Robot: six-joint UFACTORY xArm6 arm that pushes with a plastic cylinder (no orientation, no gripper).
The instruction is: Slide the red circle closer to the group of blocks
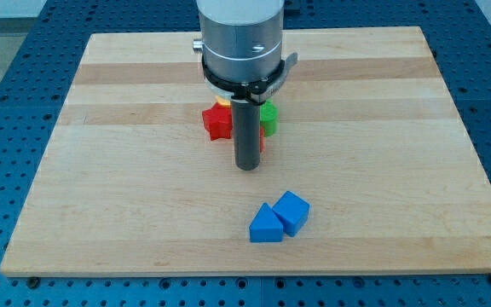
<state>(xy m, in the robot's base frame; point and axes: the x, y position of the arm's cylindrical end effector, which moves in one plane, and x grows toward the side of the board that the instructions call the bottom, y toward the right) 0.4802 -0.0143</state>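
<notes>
My tip (pixel 246 167) rests on the board just below a cluster of blocks near the view's centre. The cluster holds a red star-shaped block (pixel 216 120) left of the rod, a green block (pixel 268 112) right of it and a sliver of a yellow block (pixel 222 100) under the arm's body. A thin red edge (pixel 262 141) shows at the rod's right side; its shape cannot be made out, as the rod hides most of it. No whole red circle shows.
A blue triangle (pixel 266 224) and a blue block (pixel 293 211) touch each other toward the view's bottom, below my tip. The wooden board (pixel 101 188) lies on a blue perforated table.
</notes>
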